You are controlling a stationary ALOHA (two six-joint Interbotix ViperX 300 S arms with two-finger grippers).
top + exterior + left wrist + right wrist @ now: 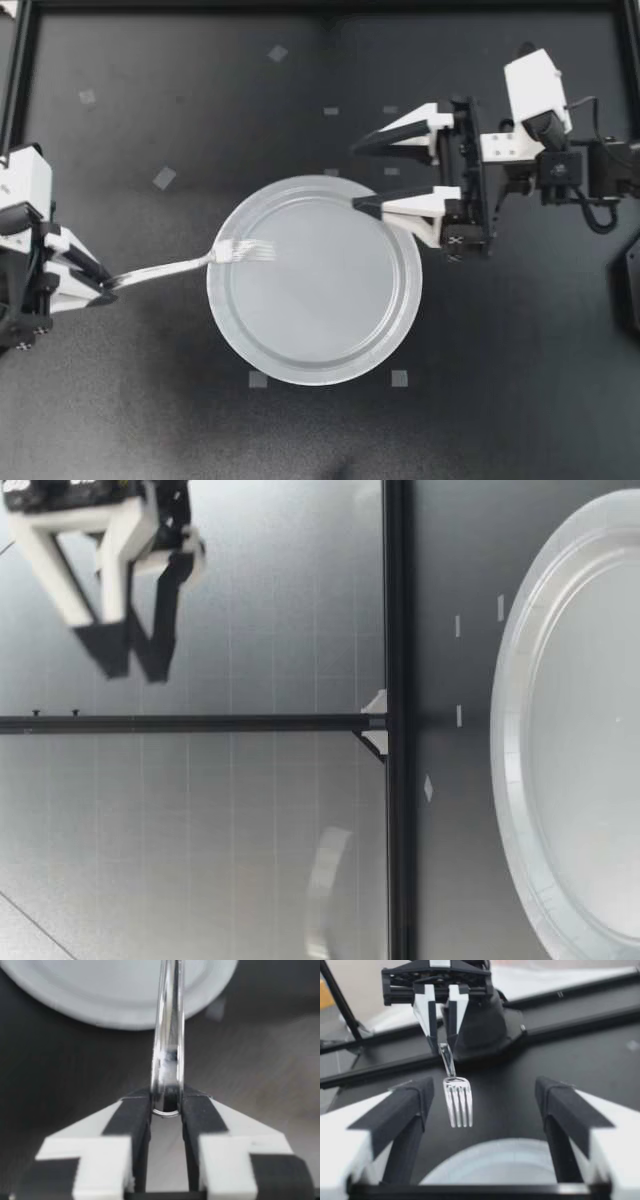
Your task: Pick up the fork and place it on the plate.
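fork: off the table, held in the air by its handle end, tines out past the plate's rim on the side toward the table's left edge. tines hang over the plate's inside and do not appear to touch it. plate sits near the table's middle.

left gripper: near the table's left edge, pinched closed on the very tip of the handle, both pads against it from two sides. left wrist view shows the shaft running straight out ahead between the pads toward the plate.

right gripper: spread wide, holding nothing, hovering over the plate's rim on the side toward the table's right edge. its wrist view looks across at the fork, which hangs tines-down ahead of it, well clear of both fingers.

handling, as judged: fork looks like polished metal, so stiff, light and slick. the grip is at the extreme end, so the long free length could swing or twist in the pads. a hold nearer mid-handle would be steadier. plate looks thin and light and may slide if nudged.

step in hand: carry done, or nearly. remaining: lower the tines onto the plate, then let go close to it to avoid a bounce.
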